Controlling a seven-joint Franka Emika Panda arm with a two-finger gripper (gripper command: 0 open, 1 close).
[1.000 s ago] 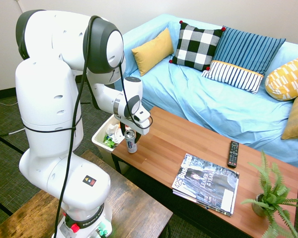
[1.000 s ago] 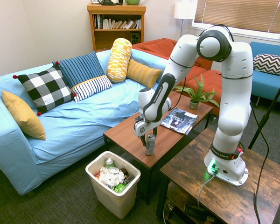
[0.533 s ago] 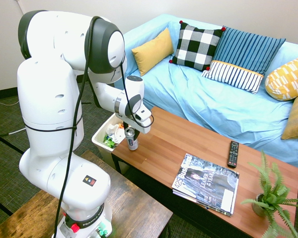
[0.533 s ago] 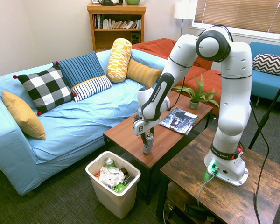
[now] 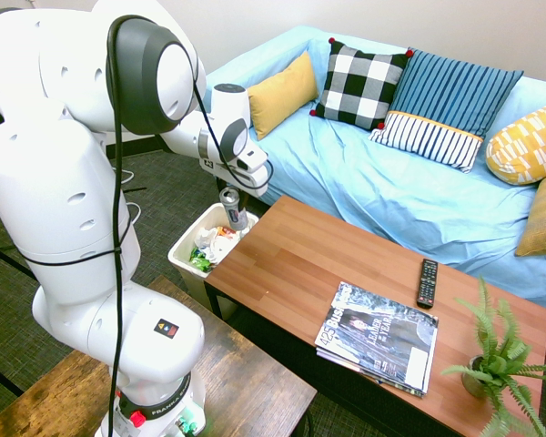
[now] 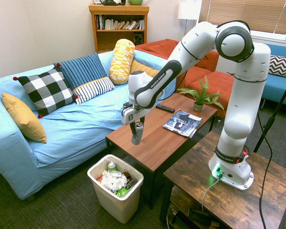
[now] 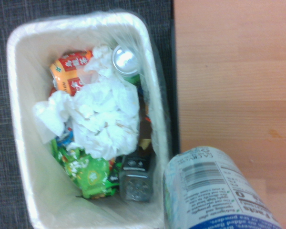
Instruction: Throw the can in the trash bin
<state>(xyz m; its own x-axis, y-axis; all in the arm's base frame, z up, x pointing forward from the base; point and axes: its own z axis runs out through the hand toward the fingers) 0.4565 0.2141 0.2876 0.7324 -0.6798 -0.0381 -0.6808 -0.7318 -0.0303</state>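
Second exterior view shows the sofa (image 6: 62, 124) behind the wooden surface (image 6: 157, 138), with the bin (image 6: 115, 191) on the floor at the surface's near end. The bin is lined and already well filled with crumpled paper, wrappers and another tin.

Over the surface's end nearest the bin hangs the hand (image 6: 135, 125), closed on the top of the can (image 6: 137, 133), which dangles upright below it, clear of the wood. In the first exterior view the can (image 5: 229, 208) sits in the air just above the bin's rim (image 5: 184, 248). The wrist view looks down past the can (image 7: 209, 191) into the bin (image 7: 19, 119), with the can's body over the strip between bin and surface.

The can is judged light and probably empty, thin-walled, smooth and slick. It should dent under a hard squeeze and can slip or swing in a loose one. A hold across the upper body near the stiffer rim, as here, seems the sound place. The trash below is soft, so a drop should land gently.
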